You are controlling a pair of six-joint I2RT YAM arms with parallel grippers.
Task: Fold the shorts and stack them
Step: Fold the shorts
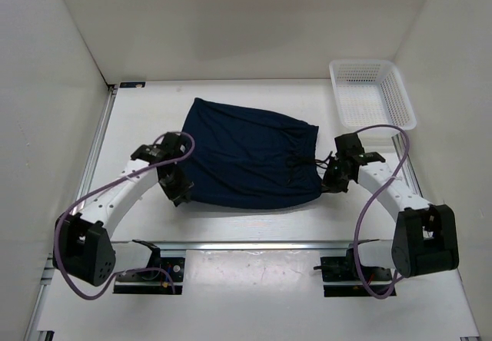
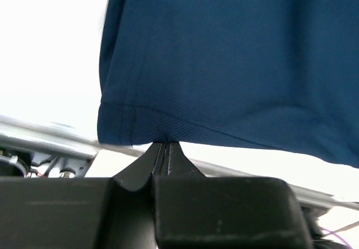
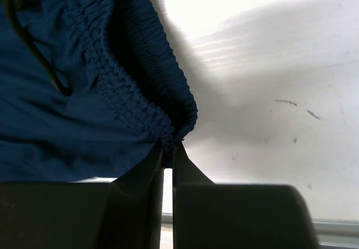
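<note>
Early stage: the dark navy shorts (image 1: 250,157) lie flat at mid-bench (image 1: 154,110), not yet halved leg on leg; folding and stacking remain. The left gripper (image 2: 164,145) jaws pinch the hem (image 2: 134,128) corner; the right gripper (image 3: 167,148) jaws pinch the gathered waistband (image 3: 120,100) end.

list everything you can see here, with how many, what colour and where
shorts: one pair, dark navy, spread flat mid-table, waistband to the right
drawstring: one, dark, at the waistband
basket: one, white mesh plastic, far right corner of the table
table: one, white, under everything
left arm: one, white with black joints, purple cable, near left
right arm: one, same colours, near right
left gripper: one, black, shut on the shorts' near hem
right gripper: one, black, shut on the near end of the waistband
</note>
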